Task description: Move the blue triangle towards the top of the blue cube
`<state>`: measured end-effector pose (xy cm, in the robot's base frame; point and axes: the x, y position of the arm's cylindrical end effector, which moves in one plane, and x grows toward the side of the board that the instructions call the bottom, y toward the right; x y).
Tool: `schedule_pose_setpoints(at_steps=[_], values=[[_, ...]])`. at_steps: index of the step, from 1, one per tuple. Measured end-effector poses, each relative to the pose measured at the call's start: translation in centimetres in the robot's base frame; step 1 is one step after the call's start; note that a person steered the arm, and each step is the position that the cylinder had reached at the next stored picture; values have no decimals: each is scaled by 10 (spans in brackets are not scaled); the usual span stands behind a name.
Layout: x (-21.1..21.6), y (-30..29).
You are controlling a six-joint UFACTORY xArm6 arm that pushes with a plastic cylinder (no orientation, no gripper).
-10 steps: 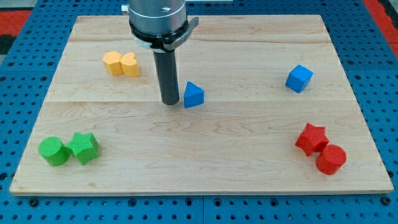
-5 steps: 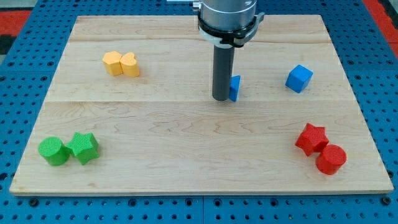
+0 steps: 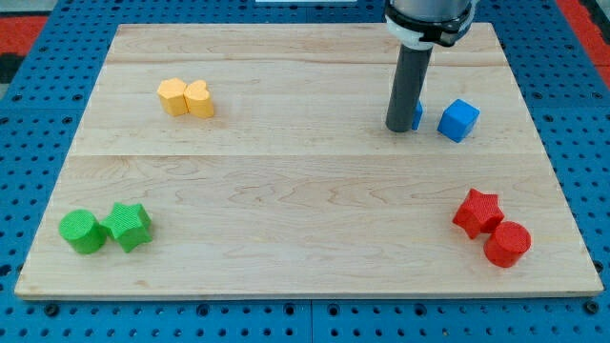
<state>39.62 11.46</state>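
The blue cube [image 3: 458, 120] sits on the wooden board [image 3: 286, 210] at the view's upper right. The blue triangle [image 3: 417, 115] is mostly hidden behind my dark rod; only a thin blue sliver shows at the rod's right side, a short gap left of the cube. My tip [image 3: 398, 128] rests on the board, touching the triangle's left side and left of the blue cube.
Two yellow blocks [image 3: 186, 97] sit together at the upper left. A green cylinder [image 3: 81, 232] and a green star [image 3: 128, 226] sit at the lower left. A red star [image 3: 477, 212] and a red cylinder [image 3: 507, 243] sit at the lower right.
My tip has moved to the view's right and slightly up, pushing the blue triangle from the board's middle to just left of the blue cube.
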Motion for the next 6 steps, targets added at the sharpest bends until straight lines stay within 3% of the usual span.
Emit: schedule_pose_setpoints(at_steps=[3, 6], values=[[-45, -20], [-45, 3]])
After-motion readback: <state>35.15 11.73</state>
